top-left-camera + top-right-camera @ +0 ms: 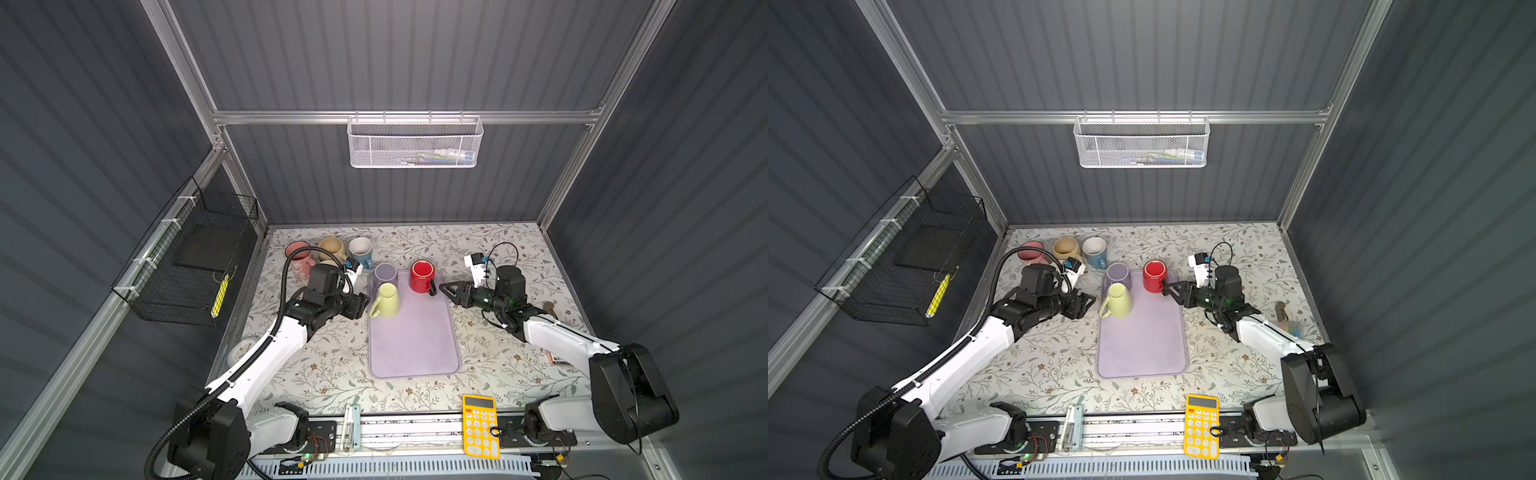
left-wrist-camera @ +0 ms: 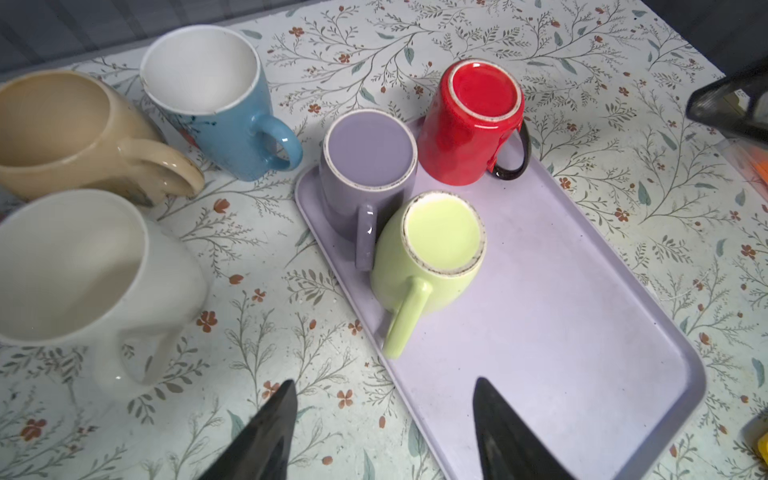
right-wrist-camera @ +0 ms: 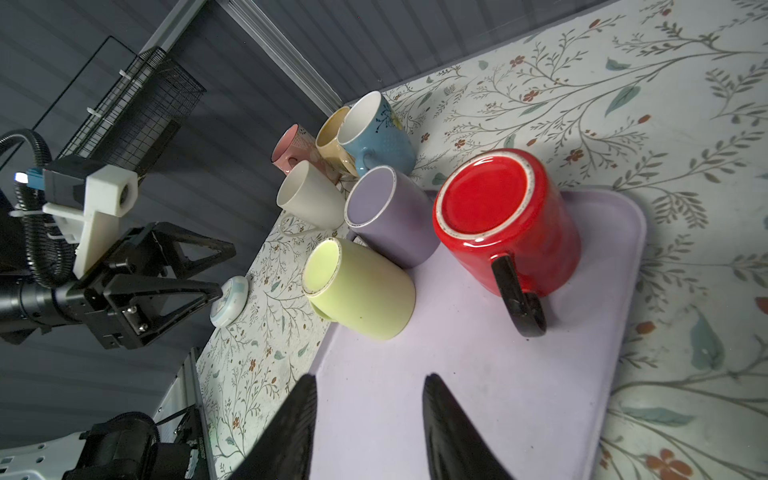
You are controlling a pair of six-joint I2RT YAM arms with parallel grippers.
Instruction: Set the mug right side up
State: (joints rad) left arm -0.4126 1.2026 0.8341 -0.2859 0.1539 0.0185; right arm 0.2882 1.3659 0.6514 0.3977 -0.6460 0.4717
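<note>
Worktop (image 1: 332,361): floral-patterned, inside a grey-walled cell.
Tray (image 1: 415,345): lavender, rectangular, lay mid-worktop with its long side running away from the arms.
Green mug (image 1: 387,300): stood upside down at the tray's left edge, base up, handle pointing out towards the left arm.
Purple mug (image 1: 385,275): upside down at the tray's far left corner, directly behind the green mug; its handle appeared to press against the green mug's side.
Red mug (image 1: 422,276): upside down on the far end of the tray, right of the purple mug, its black handle turned towards the right arm.
Left tool (image 1: 365,305): jaws stood wide apart and held nothing; the tips hung just beside the green mug's handle, with a gap visible in the left wrist view.
Right tool (image 1: 444,287): jaws partly spread and empty; the tips sat just beside the red mug's black handle, and I could not tell whether they touched it.
Upright mugs: a pink mug (image 1: 298,254), a tan mug (image 1: 332,248) and a blue mug (image 1: 360,249) stood in a row at the far left of the worktop, off the tray; a white mug (image 2: 83,270) stood near them, largely hidden by the left arm in both top views.
Calculator (image 1: 480,426): yellow, lay at the near edge of the worktop.
</note>
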